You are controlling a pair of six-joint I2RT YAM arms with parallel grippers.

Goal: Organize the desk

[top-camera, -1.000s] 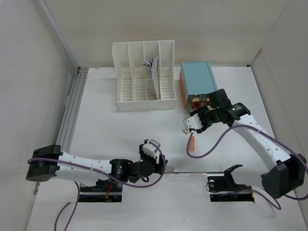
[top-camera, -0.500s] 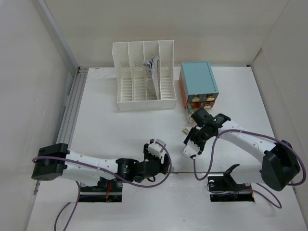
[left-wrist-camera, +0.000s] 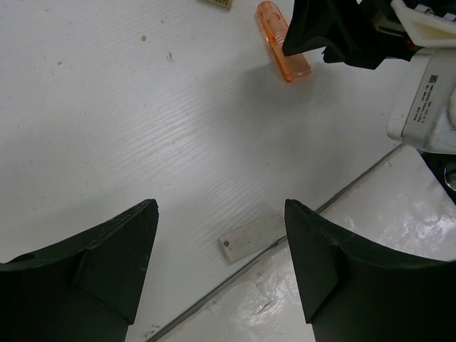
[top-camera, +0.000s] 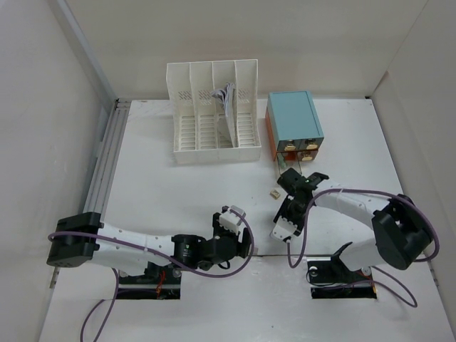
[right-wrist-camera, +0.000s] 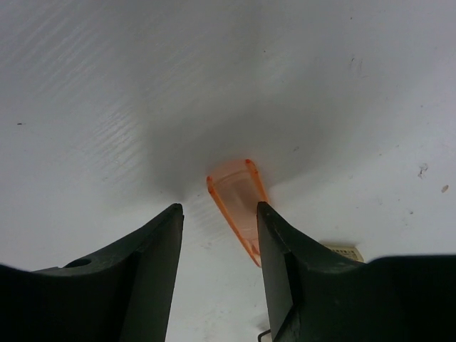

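- Nearest the arm bases, the left pincer (left-wrist-camera: 221,208) hovers low over the table (top-camera: 157,185). It is released, its dark matte jaws spread wide with nothing between them.
- Just below and ahead of it lies a small white tab (left-wrist-camera: 249,239), flat, thin and rectangular, beside a seam (left-wrist-camera: 356,187) in the tabletop.
- Further out and to the right, the right pincer (right-wrist-camera: 219,209) points down at the table. The table lies directly beneath it, matte white with a fine grain.
- Between its jaws shows a translucent orange plastic piece (right-wrist-camera: 237,198), slim and round-cornered. Its long axis runs along the gap, a little askew, not across it.
- Those jaws stand half spread. Whether they pinch the piece or only straddle it, I cannot tell.
- The right arm is plainly the nearer to that piece, and the left pincer is well apart from it. I judge that the coming move turns on the piece lying flat on the table under the jaws.
- Just beyond, a tiny beige slotted part (top-camera: 273,194) lies loose on the table.
- Farthest back stand a white slotted file rack (top-camera: 206,135) holding some papers (top-camera: 226,96), and a teal-topped box (top-camera: 292,117) with an orange side.
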